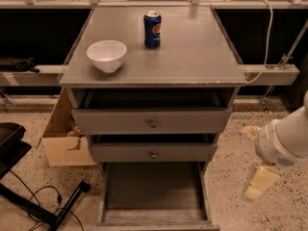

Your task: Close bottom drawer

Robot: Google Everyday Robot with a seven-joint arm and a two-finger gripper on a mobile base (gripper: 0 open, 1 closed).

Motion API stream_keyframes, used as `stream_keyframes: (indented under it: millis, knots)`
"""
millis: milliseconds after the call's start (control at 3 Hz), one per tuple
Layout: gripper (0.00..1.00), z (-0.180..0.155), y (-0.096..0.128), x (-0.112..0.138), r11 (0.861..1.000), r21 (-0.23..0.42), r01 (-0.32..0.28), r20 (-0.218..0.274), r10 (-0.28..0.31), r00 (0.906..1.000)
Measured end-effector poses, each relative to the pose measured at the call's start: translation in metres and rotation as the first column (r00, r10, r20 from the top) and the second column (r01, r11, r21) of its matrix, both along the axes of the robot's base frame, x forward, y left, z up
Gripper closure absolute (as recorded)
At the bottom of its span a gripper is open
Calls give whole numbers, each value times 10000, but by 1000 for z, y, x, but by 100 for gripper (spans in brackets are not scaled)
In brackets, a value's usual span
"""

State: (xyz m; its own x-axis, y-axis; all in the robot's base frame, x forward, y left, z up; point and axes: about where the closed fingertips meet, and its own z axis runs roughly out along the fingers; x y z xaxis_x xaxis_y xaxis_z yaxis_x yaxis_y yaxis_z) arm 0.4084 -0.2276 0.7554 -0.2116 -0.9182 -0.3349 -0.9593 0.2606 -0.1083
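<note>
The bottom drawer (153, 192) of the grey cabinet is pulled far out toward me. Its long plain box is open from above and looks empty, and its front panel lies at the lower edge of the view. The knob is out of view. My gripper (258, 183), cream-coloured on a white arm (283, 141), hangs low to the right of the cabinet. It is beside the open drawer, apart from it, and holds nothing that I can see.
The middle drawer (153, 153) and top drawer (152, 121) are each slightly ajar. A white bowl (107, 55) and a blue can (152, 29) stand on the cabinet top. A cardboard box (62, 143) and a black stand with cables (29, 196) sit at the left on the floor.
</note>
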Motion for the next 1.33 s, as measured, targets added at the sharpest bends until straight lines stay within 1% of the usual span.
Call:
stream_keyframes:
  millis: [333,667,1000,1333]
  knots:
    - [0,-61,-8,-5,9996,224,-147,-273,153,9995]
    - [0,-112,-16,-5,9991,427,-44,-756,76,9971]
    - [0,-156,-25,-7,9970,710,318,-1483,-210,9887]
    - [0,-157,-25,-7,9970,710,319,-1485,-211,9887]
